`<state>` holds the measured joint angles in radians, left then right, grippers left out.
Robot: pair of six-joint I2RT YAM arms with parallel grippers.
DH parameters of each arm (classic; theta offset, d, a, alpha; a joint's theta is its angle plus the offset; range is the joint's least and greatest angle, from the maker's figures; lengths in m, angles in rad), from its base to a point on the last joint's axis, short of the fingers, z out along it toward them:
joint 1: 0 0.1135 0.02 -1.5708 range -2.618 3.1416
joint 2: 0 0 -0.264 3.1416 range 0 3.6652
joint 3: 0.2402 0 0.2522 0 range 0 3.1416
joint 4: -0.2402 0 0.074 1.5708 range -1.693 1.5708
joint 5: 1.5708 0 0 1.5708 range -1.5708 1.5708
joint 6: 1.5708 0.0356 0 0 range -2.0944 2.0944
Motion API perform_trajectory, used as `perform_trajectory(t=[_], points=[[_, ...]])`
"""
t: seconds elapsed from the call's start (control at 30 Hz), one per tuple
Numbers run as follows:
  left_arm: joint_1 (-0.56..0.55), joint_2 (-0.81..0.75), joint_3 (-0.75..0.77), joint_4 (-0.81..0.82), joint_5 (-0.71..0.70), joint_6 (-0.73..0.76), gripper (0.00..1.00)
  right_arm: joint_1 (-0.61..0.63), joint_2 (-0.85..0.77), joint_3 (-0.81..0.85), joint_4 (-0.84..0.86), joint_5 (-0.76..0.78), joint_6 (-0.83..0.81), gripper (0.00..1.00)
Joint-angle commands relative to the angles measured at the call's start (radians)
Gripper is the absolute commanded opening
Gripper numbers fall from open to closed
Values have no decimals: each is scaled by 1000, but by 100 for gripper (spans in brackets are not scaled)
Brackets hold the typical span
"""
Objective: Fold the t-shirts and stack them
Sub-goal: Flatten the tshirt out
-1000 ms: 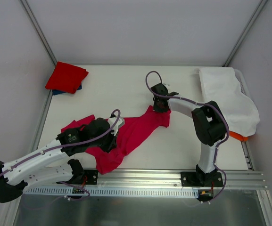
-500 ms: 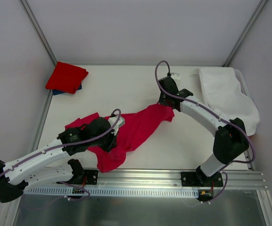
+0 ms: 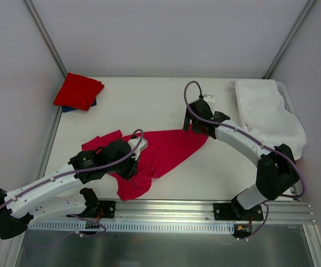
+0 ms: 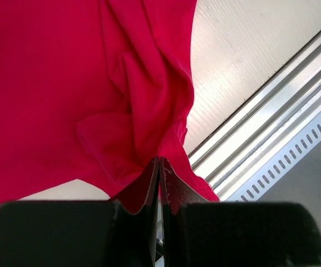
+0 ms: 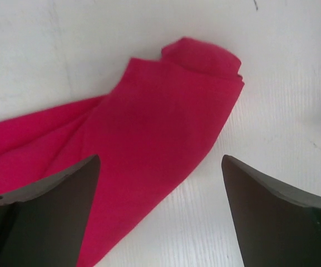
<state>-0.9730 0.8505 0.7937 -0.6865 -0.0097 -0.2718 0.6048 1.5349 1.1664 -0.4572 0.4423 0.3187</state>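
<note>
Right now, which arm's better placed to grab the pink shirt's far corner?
Right. The right gripper hangs open over that corner, jaws either side of the cloth. The left gripper is shut above the near part of the shirt, well away from it.

We count three t-shirts: one crimson-pink t-shirt [image 3: 168,150] lying loose, one red t-shirt [image 3: 78,90] folded, and one blue t-shirt [image 3: 67,109] showing from beneath the red. We also count one white cloth [image 3: 268,114], one table [image 3: 149,105], and two arms: the left arm [image 3: 43,188] and the right arm [image 3: 239,140].
</note>
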Motion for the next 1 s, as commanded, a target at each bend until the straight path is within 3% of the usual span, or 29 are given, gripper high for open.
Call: perform_trajectory(t=[0.0,0.2,0.33,0.5,0.63,0.97], points=[[13,-1,-2,16,-10,5,0,27,11,-31,0,-11,26,95],[22,5,-2,18,1,8,0,104,115,94,28,-60,19,95],[25,-1,-5,19,4,9,0,128,286,342,-23,-111,19,94],[25,-14,-8,22,2,6,0,150,473,530,-80,-125,17,87],[25,-33,-11,22,1,5,0,145,498,527,-80,-84,19,79],[25,-30,-11,27,7,8,0,46,370,326,-69,-1,25,78]])
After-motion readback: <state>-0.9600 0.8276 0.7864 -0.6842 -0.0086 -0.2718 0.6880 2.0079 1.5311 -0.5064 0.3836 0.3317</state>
